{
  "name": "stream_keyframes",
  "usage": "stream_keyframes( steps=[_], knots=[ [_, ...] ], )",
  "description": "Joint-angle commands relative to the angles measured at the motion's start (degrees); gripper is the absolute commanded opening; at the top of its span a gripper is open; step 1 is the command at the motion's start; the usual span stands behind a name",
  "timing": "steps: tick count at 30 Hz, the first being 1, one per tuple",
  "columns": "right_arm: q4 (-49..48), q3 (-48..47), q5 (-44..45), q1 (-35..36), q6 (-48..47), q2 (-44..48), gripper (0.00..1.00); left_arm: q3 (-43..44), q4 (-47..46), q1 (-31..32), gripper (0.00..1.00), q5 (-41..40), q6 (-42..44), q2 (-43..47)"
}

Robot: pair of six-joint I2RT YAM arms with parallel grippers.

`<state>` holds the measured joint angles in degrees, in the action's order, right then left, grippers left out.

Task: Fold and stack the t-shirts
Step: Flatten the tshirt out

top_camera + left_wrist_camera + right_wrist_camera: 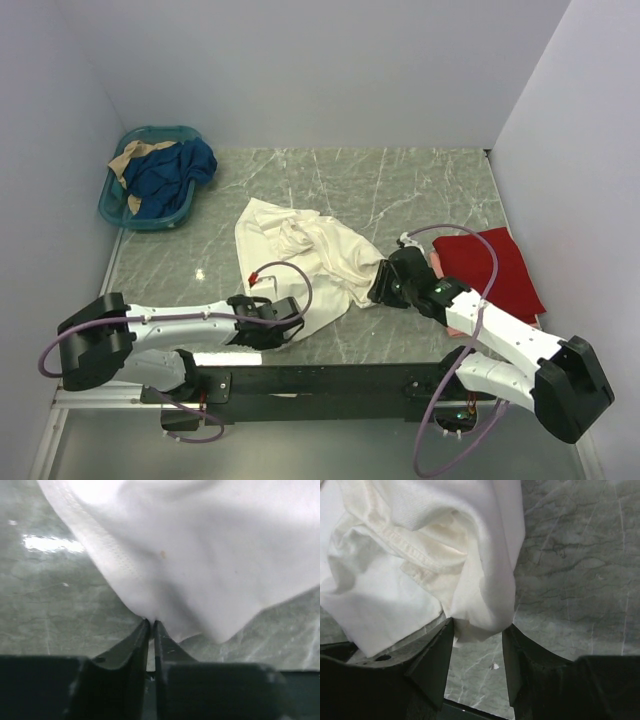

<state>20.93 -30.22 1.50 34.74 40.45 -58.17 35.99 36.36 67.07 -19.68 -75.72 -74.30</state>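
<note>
The cream-white t-shirt (300,255) lies crumpled mid-table. My left gripper (290,325) is at its near hem. In the left wrist view the jaws (151,621) are pressed together, pinching the white cloth (200,555) at its edge. My right gripper (378,285) is at the shirt's right corner. In the right wrist view that gripper (477,630) stands open, and a bunched fold of the shirt (485,600) hangs between the fingertips. The red t-shirt (492,268) lies flat at the right. A bit of the pink one (456,327) shows under my right arm.
A teal basket (112,205) with blue and tan cloth stands at the back left corner. White walls close the table at the left, back and right. Bare marble (400,185) lies behind the cream shirt.
</note>
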Motion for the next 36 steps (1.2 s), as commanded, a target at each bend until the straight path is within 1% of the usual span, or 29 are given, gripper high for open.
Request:
stream_keyframes(
  steps=[1,2,3,4,5,6,7,8,9,11,12,13,14,17,18,22,25,26,28,29,31,32,33,36],
  knots=[
    [-1.77,-2.47,2.72,0.24,-0.45,-1.68,0.5,1.89,4.6,-2.81,0.03,-4.75,2.06,0.64],
    [-1.42,-3.09,3.77,0.24,-0.63,-2.2,0.49,1.81,4.34,-4.47,0.01,-4.4,3.29,1.78],
    [-0.81,-4.31,4.3,-0.02,-1.15,-3.08,0.44,1.72,3.64,-8.58,0.01,-3.96,4.78,3.1],
    [-0.45,-4.85,4.56,-0.29,-1.51,-3.44,0.39,1.28,1.8,-10.88,0.01,-3.18,6.54,6.16],
    [-0.19,-5.37,4.92,-0.72,-1.77,-3.7,0.33,1.19,1.0,-13.52,0.01,-1.78,10.03,7.84],
    [0.34,-6.34,4.74,-2.12,-2.38,-4.05,0.21,1.19,0.47,-18.94,0.01,-1.15,11.72,9.42],
    [0.52,-6.87,4.66,-2.66,-2.74,-4.05,0.17,1.63,-0.23,-21.6,0.01,-0.71,15.13,12.48],
    [0.78,-7.22,4.57,-3.44,-3.09,-4.05,0.12,2.15,-0.24,-27.11,0.01,-0.1,16.56,13.82],
    [1.39,-8.18,4.31,-4.24,-3.61,-3.62,0.07,2.77,-0.06,-29.6,0.01,-0.01,17.97,14.88],
    [1.92,-8.89,4.22,-6.43,-4.06,-3.09,0.05,5.05,1.25,-34.0,0.01,-0.27,21.31,17.43],
    [2.62,-9.76,4.04,-7.05,-4.67,-2.48,0.04,5.93,1.61,-38.11,0.01,-0.62,22.19,18.05],
    [2.97,-10.3,3.6,-8.36,-5.02,-2.21,0.04,7.33,1.96,-40.33,0.01,-0.36,24.2,19.36],
    [3.33,-10.74,3.69,-8.9,-5.2,-1.95,0.04,7.78,1.87,-44.61,0.01,0.25,25.26,20.15],
    [4.73,-12.32,3.95,-11.18,-6.34,-1.16,0.04,9.36,1.96,-50.18,0.01,2.63,28.52,22.88],
    [5.35,-12.84,3.87,-11.71,-6.78,-0.89,0.04,9.71,2.57,-52.98,0.01,3.07,29.05,23.41],
    [6.84,-12.94,1.5,-12.51,-6.61,1.91,0.04,12.17,4.24,-57.48,0.01,4.21,30.98,26.48],
    [6.58,-10.48,-4.03,-12.51,-5.64,7.01,0.06,13.93,5.12,-60.38,0.01,5.09,31.86,28.33],
    [6.41,-8.74,-7.53,-12.51,-5.47,8.5,0.1,14.37,5.3,-61.61,0.01,5.44,32.13,28.68],
    [6.75,-7.23,-9.14,-12.42,-5.2,12.28,0.15,15.25,5.56,-62.41,0.01,6.06,32.57,29.65],
    [8.15,-6.7,-8.88,-12.24,-5.29,14.12,0.21,15.34,5.83,-62.76,0.01,6.23,32.48,29.83],
    [9.39,-6.7,-7.57,-11.8,-5.81,15.28,0.28,14.55,5.83,-62.94,0.01,7.02,32.05,30.44],
    [10.0,-7.04,-7.13,-11.72,-6.6,15.72,0.32,14.03,5.74,-63.02,0.01,7.63,31.61,30.62],
    [10.01,-7.31,-7.12,-11.45,-7.13,15.55,0.34,12.8,5.48,-63.11,0.01,8.08,30.91,31.14],
    [9.4,-9.77,-6.6,-10.31,-8.54,12.39,0.35,10.78,3.9,-63.46,0.01,10.88,29.76,31.76]
  ],
)
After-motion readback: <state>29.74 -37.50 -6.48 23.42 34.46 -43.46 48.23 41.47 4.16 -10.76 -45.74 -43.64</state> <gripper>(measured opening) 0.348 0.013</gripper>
